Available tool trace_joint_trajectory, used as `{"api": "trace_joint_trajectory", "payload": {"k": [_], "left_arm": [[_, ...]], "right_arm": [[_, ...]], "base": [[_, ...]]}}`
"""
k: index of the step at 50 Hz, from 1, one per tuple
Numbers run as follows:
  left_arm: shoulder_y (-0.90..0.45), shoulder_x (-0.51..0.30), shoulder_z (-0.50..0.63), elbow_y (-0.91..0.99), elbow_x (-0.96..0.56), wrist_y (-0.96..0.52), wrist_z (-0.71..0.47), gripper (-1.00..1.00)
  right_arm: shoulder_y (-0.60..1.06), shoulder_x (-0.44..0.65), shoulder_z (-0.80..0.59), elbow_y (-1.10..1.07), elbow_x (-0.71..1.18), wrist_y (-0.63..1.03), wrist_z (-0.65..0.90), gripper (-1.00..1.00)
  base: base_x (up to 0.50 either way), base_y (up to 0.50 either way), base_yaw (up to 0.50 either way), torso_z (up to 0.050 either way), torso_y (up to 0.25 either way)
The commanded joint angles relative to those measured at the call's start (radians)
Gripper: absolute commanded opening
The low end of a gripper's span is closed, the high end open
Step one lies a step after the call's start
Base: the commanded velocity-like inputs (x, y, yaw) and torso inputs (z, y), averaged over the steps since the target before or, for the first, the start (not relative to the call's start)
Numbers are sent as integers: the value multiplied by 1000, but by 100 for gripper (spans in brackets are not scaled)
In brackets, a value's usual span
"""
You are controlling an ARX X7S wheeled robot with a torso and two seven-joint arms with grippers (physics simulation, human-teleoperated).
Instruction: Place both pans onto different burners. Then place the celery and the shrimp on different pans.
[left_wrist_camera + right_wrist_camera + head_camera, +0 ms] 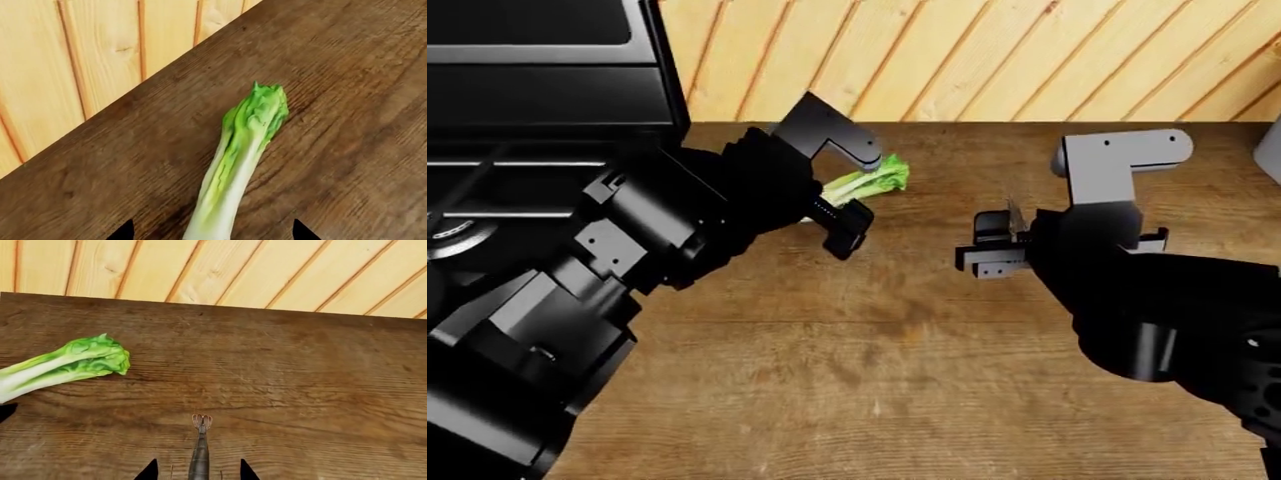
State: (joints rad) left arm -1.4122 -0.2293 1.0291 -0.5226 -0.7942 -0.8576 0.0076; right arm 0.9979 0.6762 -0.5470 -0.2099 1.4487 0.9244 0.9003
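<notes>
Left wrist view: my left fingers (213, 235) stand apart around the celery (243, 150), lengthwise ahead. My right fingers (197, 472) stand apart around the shrimp (199, 450).

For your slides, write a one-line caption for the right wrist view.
Right gripper fingertips flank the shrimp on the wooden counter, celery lying nearby.

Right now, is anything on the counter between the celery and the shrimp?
No. In the right wrist view, only bare wooden counter lies between the celery and the shrimp; they lie apart, not touching.
</notes>
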Motion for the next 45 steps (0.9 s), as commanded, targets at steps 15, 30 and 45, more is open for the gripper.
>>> {"api": "trace_joint_trajectory", "payload": {"k": [15, 30, 45], "left_arm": [[6, -4, 10, -6, 14, 12, -14, 100], [8, 2, 6, -29, 19, 34, -11, 100], [16, -9, -3, -11, 27, 50, -47, -100]], "right_arm": [[1, -2, -7, -1, -13, 3, -11, -100], [-3, -2, -10, 2, -16, -2, -16, -100], [-1, -3, -13, 2, -15, -2, -15, -100]], "base": [[0, 0, 0, 0, -30], [0, 0, 0, 0, -58], [0, 0, 0, 0, 0]]}}
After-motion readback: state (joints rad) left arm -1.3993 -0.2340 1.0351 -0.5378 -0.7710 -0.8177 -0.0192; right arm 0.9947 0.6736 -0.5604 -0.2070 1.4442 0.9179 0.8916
